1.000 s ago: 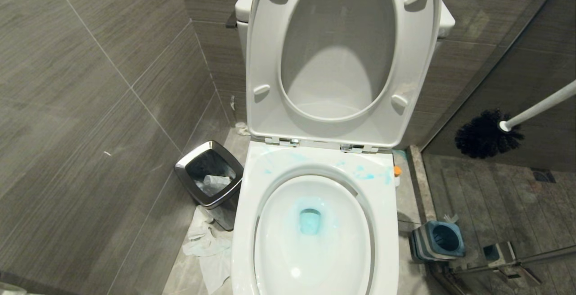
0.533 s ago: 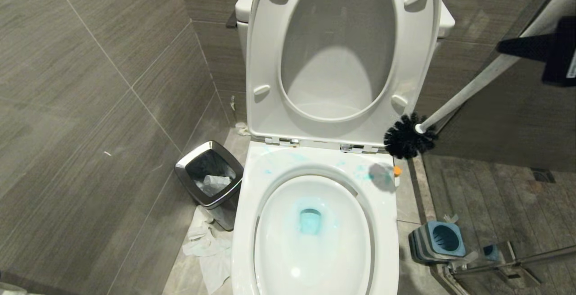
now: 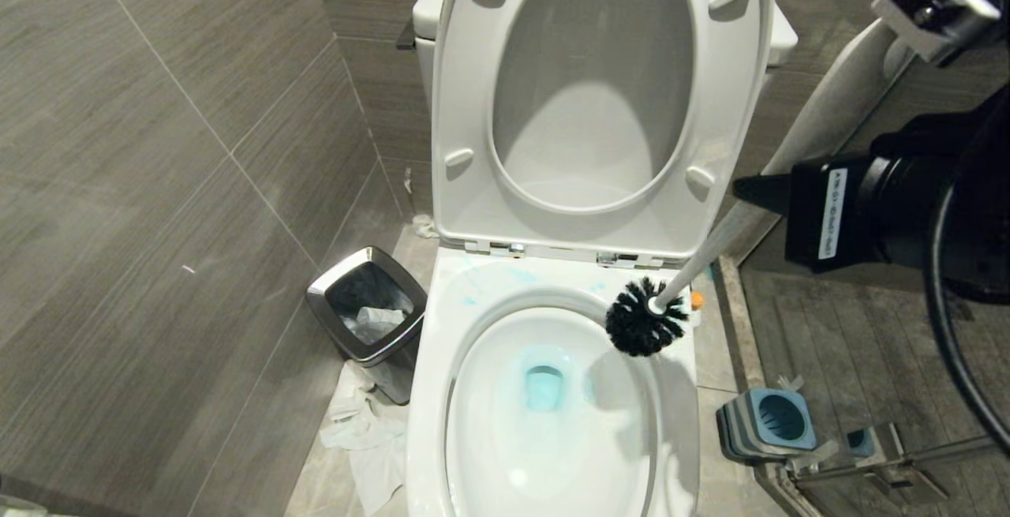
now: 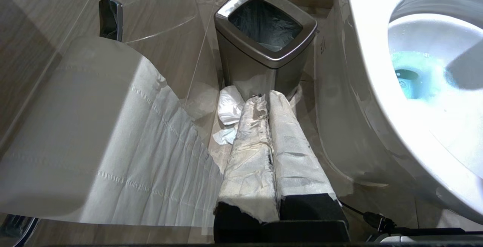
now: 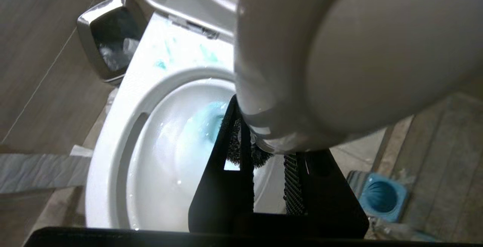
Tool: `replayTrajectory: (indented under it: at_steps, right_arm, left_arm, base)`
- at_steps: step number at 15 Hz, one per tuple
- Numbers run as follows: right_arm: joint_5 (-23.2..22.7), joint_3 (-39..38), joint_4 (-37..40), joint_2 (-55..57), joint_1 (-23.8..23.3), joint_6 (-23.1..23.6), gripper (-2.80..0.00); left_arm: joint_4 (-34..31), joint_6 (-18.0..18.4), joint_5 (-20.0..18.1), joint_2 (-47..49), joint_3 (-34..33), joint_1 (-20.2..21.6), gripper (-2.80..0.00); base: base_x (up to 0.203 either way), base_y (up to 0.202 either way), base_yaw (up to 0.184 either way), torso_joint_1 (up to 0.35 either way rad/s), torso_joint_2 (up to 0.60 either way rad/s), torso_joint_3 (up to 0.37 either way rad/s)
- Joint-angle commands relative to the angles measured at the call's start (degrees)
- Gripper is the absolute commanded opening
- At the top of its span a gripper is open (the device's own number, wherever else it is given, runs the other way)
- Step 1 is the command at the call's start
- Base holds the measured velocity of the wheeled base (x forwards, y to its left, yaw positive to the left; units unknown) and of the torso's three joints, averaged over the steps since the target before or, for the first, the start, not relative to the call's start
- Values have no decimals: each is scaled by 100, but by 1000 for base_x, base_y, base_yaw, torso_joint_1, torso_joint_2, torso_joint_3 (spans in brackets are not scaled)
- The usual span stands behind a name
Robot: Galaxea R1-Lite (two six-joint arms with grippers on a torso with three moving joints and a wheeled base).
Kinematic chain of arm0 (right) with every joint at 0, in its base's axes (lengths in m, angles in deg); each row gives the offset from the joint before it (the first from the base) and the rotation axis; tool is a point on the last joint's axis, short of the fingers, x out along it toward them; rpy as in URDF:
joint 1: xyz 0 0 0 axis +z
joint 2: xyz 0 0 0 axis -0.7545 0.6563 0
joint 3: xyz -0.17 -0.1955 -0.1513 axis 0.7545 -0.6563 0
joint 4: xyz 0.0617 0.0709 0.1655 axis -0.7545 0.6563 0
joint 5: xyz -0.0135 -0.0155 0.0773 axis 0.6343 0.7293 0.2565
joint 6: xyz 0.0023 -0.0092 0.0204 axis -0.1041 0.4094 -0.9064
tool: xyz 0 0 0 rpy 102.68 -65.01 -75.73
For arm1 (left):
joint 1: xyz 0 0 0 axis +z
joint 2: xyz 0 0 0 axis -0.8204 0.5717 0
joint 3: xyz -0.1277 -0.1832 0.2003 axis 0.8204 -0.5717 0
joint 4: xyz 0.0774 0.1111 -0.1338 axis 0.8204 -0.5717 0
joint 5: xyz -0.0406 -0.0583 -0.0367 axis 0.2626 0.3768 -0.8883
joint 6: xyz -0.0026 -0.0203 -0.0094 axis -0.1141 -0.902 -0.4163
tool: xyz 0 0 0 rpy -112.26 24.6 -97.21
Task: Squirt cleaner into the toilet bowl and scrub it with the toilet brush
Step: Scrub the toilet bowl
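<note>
The toilet bowl (image 3: 505,438) stands open, with blue cleaner liquid (image 3: 544,384) pooled at its drain and smeared on the back rim. My right gripper (image 3: 761,201) is shut on the white handle (image 3: 710,247) of the toilet brush, in from the right. The black bristle head (image 3: 645,327) hangs just over the bowl's back right rim. In the right wrist view the handle (image 5: 339,51) fills the frame above my gripper (image 5: 264,141) and the bowl (image 5: 158,164). Only an orange cap (image 3: 697,299) of the cleaner shows beside the rim. My left gripper (image 4: 268,102), paper-wrapped, is shut and parked low beside the toilet.
The empty blue-and-grey brush holder (image 3: 769,422) stands on the floor right of the toilet. A steel-rimmed trash bin (image 3: 367,312) and crumpled tissue (image 3: 367,438) lie to the left. Seat and lid (image 3: 600,217) are raised. A toilet roll (image 4: 94,134) hangs near my left gripper.
The brush has swung in from the far right, leftward and down, to the bowl's back right rim. My right arm has come into the head view.
</note>
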Motion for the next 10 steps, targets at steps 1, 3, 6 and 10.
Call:
replayTrajectory:
  at_steps: [1, 3, 6, 10]
  right_arm:
    - [6, -163, -7, 262, 81, -198, -280]
    - [-34, -394, -25, 446, 83, -417, -280]
    - [-348, -545, -43, 775, 67, -523, -280]
    - [-393, -559, -534, 1520, -23, -667, -280]
  left_arm:
    - [1, -2, 2, 5, -9, 4, -280]
    - [1, -2, 2, 5, -9, 4, -280]
    - [1, -11, 2, 5, -9, 4, -280]
    - [1, -11, 2, 5, -9, 4, -280]
  base:
    - [0, 0, 0, 0, 0, 0]
    - [0, 0, 0, 0, 0, 0]
    - [0, 0, 0, 0, 0, 0]
    - [0, 0, 0, 0, 0, 0]
